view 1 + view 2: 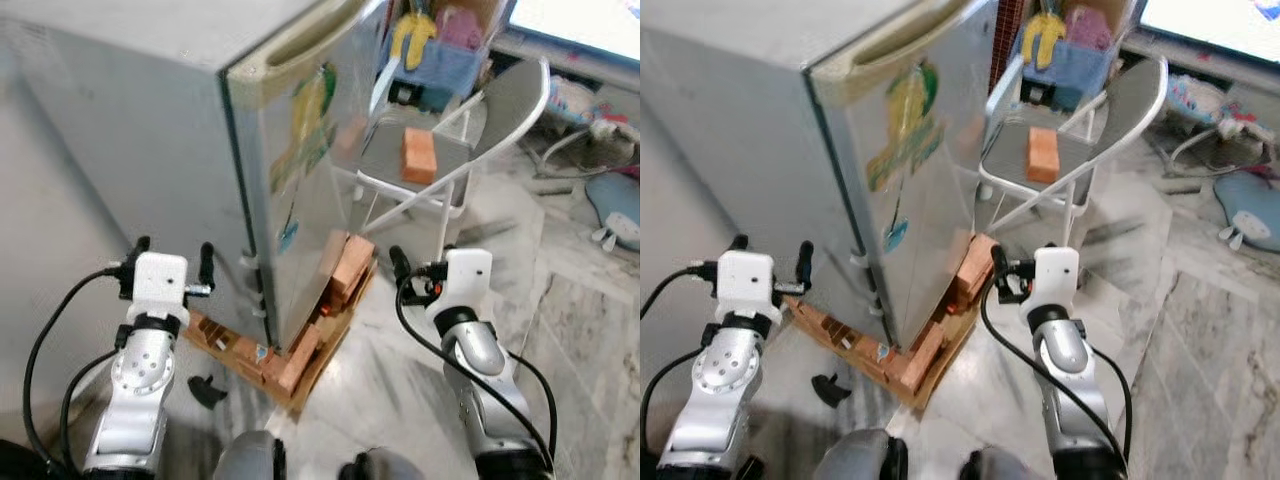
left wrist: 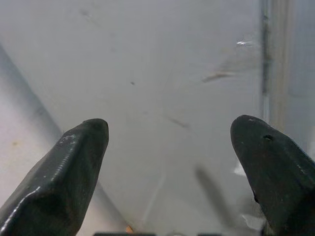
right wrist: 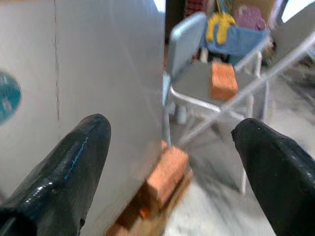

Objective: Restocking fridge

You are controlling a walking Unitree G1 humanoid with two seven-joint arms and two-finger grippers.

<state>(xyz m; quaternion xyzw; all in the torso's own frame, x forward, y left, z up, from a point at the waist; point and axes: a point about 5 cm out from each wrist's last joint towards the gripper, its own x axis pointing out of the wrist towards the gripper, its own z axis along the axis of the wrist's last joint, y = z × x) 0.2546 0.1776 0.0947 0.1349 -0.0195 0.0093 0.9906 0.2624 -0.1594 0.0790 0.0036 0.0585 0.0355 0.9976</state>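
Fridge first: it stands shut right in front of you, raised on bricks and a wooden pallet, with its corner edge pointing between your two arms. The door face with the stickers runs away from that corner toward your right; the plain grey side runs away toward your left.

Your left end effector hovers just beside the plain side wall, fingers spread wide with nothing between them; its wrist view looks straight at bare grey metal. Your right end effector is equally wide open and empty, about halfway up the door and well above the bricks, apart from both.

Ahead and to the right of your right arm, a folding chair stands near the fridge, and an orange block sits on its seat. If that is the stock to load, your right arm is clearly the nearer one.

The door's long recessed handle runs along the top edge, well above both end effectors. I judge the door needs opening first, so you would have to raise an arm considerably to reach it.
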